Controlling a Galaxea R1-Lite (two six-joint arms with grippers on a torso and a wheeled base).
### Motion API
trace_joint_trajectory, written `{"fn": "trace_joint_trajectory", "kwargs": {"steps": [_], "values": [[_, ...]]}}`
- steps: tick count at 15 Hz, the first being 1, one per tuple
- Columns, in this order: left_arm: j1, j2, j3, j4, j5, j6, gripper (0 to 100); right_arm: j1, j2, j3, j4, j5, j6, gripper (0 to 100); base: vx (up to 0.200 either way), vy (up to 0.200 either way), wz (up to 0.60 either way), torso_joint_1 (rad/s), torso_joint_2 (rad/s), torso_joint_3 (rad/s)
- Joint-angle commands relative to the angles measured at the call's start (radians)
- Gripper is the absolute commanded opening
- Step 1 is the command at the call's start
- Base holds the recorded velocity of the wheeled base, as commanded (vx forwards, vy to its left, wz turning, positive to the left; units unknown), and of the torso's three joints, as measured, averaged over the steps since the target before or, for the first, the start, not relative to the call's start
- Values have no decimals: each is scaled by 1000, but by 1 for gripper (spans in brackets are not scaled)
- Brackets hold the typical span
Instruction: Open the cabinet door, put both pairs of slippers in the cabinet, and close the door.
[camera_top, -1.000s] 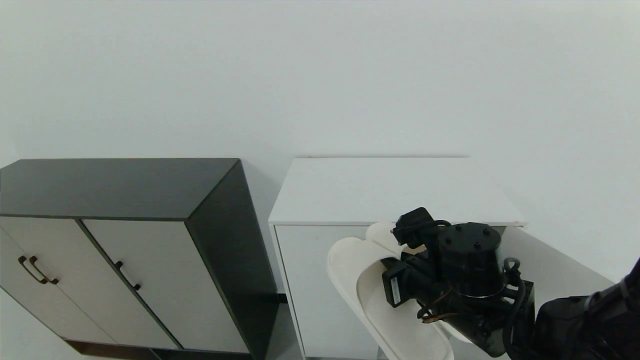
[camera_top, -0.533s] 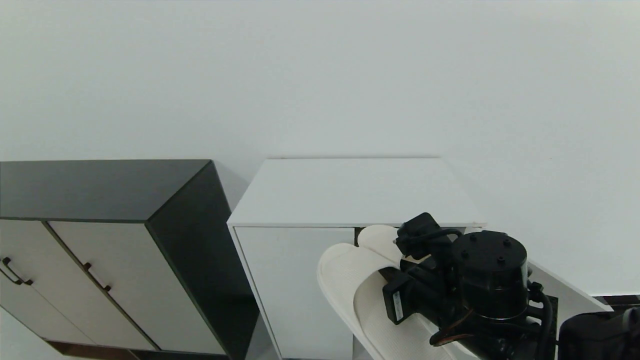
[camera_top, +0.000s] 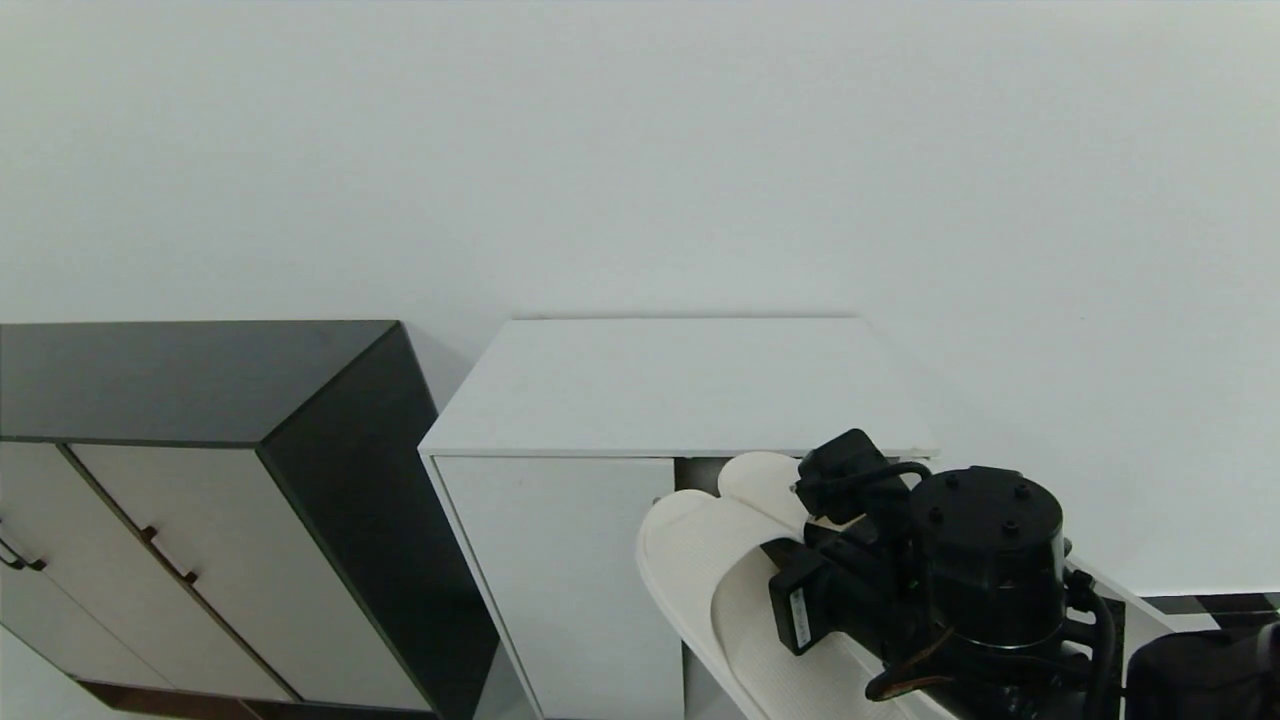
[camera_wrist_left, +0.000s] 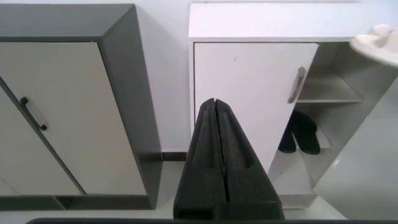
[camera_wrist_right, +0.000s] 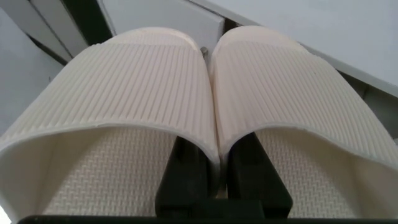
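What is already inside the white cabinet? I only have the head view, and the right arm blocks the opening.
Observer: A pair of black slippers lies inside the white cabinet, beneath a white shelf.
Operator: Is the left gripper carrying anything?
Observer: No. The left gripper is shut on nothing.
Operator: How are the cream ribbed slippers held?
Observer: They sit side by side, and the right gripper pinches their two inner walls together.
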Motion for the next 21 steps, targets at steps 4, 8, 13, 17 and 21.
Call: {"fn": "trace_joint_trajectory", "kwargs": {"steps": [4,8,13,17,21], "values": [[0,1,0,0,0,0,0,-8,1,17,-3,0,-3,0,0,0,0,0,0,0],[0,1,0,0,0,0,0,-17,-11,26,-22,2,-1,0,0,0,0,0,0,0],[0,1,0,0,0,0,0,-25,-6,26,-22,5,-1,0,0,0,0,0,0,0],[0,1,0,0,0,0,0,-32,14,25,-23,6,0,0,0,0,0,0,0,0],[0,1,0,0,0,-2,0,-39,12,20,-23,5,-1,0,0,0,0,-67,151,85]]}}
